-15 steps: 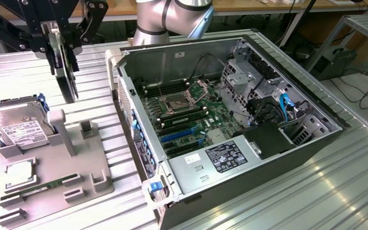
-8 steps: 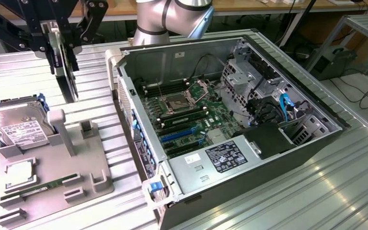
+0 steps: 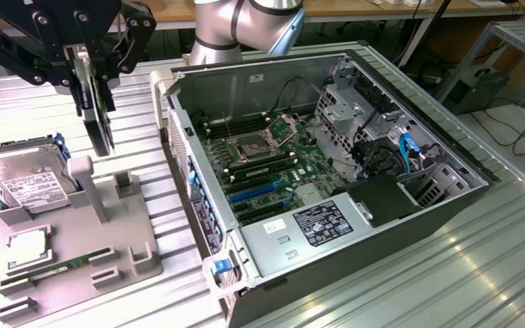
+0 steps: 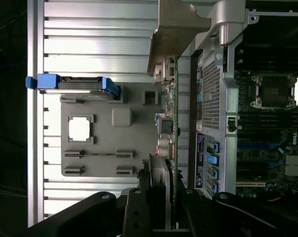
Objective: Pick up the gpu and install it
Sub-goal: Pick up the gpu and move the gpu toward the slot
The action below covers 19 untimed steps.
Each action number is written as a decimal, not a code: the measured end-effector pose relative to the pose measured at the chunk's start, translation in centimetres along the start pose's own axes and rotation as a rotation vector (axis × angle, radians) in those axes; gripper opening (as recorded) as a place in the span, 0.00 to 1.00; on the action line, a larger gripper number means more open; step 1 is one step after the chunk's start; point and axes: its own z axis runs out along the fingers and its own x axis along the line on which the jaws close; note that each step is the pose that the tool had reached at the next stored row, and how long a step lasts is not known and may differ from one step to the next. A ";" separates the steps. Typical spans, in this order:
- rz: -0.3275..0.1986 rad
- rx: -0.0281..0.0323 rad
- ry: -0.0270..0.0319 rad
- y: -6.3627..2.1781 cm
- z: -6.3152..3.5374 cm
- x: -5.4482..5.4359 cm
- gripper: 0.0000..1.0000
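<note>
Grips the gpu [image 3: 99,119] in the claw [image 3: 87,72], jaws narrowed on the card's upper edge. Holds it hanging upright in the air, just outside the open computer case [image 3: 335,171], off the case's side at the exterior view's left. Shows it edge-on in the wrist view, beside the case's perforated wall. Below the card and farther from the case: grey holder tray [image 3: 98,236] with a hard drive [image 3: 25,181], a memory stick [image 3: 57,266] and a square chip [image 3: 27,242]. Under everything, ribbed metal counter [image 3: 481,273].
</note>
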 end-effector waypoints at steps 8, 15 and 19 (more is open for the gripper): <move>0.000 -0.0001 -0.0001 -0.01 0.01 -0.1 0.28; 0.000 0.0000 0.0000 -0.01 0.03 -0.6 0.28; 0.000 0.0000 0.0000 -0.01 0.04 -0.7 0.28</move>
